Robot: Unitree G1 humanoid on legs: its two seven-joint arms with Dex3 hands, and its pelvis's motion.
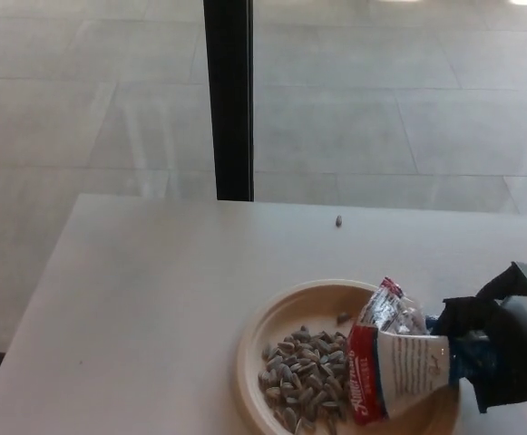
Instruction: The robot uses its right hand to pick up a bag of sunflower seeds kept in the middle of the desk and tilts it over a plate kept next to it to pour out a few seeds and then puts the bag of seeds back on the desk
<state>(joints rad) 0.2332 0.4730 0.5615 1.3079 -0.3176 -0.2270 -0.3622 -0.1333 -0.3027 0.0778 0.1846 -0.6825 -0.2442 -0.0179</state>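
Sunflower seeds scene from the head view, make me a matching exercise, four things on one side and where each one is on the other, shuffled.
Things:
1. pile of seeds
2. bag of seeds
3. stray seed
4. right robot hand

Places:
A. alone on the desk, beyond the plate
B. held over the plate's right side
C. heaped on the plate
D. at the picture's right edge, at the bag's blue end

Pairs: 1-C, 2-B, 3-A, 4-D

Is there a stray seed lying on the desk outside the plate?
Yes, one stray seed lies on the desk, well behind the plate.
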